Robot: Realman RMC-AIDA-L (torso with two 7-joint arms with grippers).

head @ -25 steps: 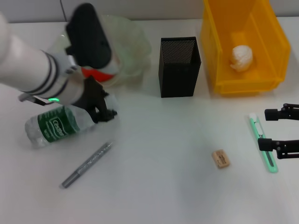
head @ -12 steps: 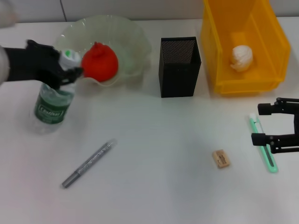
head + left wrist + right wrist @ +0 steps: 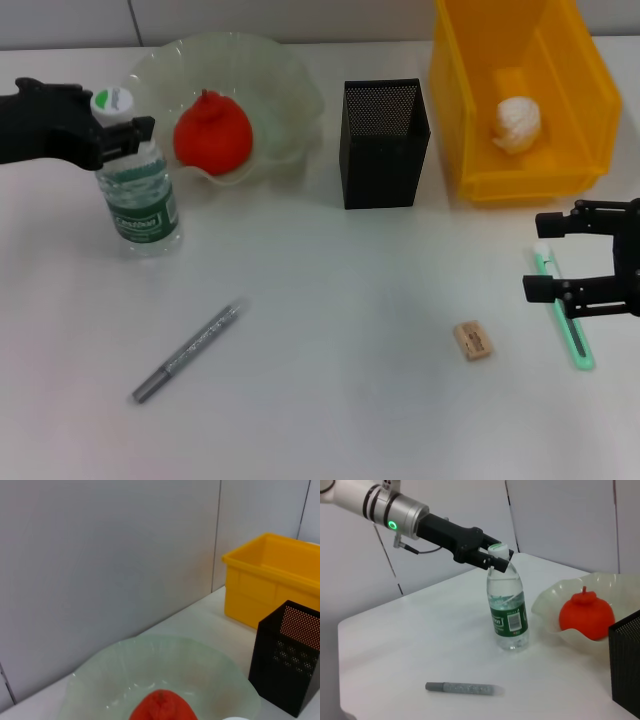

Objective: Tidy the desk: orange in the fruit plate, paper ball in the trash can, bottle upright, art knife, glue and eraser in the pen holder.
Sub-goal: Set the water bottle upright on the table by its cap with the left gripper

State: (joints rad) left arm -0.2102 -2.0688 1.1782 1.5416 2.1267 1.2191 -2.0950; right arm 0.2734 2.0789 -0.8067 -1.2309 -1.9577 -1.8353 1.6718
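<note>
the left gripper clamps the neck of the clear green-labelled plastic bottle, steadying it upright at the desk's ten o'clock; the right gripper, jaws apart, hovers above the green art knife at three o'clock.

Left wrist view: orange is sitting inside the pale green fruit plate. Black mesh pen holder is standing just beside the plate. Yellow trash can is standing beyond the pen holder, near the grey wall.
</note>
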